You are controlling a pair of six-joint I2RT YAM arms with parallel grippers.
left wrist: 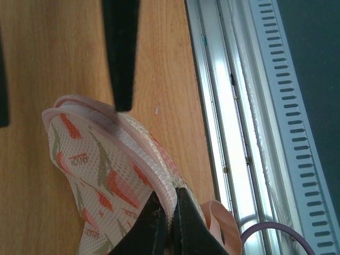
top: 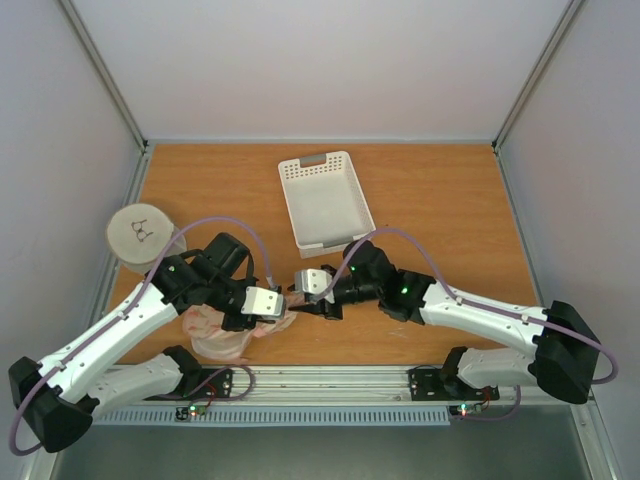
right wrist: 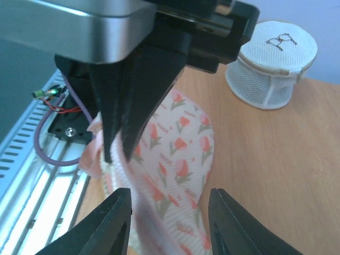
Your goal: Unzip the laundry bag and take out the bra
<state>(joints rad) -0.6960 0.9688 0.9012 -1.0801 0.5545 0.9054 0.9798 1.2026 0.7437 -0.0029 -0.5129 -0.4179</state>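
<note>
I see the laundry bag (top: 215, 335) lying at the near edge of the table (top: 450, 200), just by the metal rail (top: 330, 378) and in front of the left arm. One end of it is drawn up toward the middle, where the two grippers meet. The left gripper (left wrist: 169, 215) has its fingers pinched tight on the bag's pink-edged seam, and the patterned fabric hangs from that hold. The right gripper (right wrist: 170, 226) faces it with its fingers apart. They straddle the same raised edge of the bag, and I cannot tell whether either finger touches the fabric. From the left wrist camera a peach loop shows beside the rail under the bag. It looks like a loop of the bag itself. The bra is hidden from me. The round mesh pouch (top: 140, 235) sits near the left edge, apart from the bag. The white basket (top: 325, 200) stands farther back, well apart.
</note>
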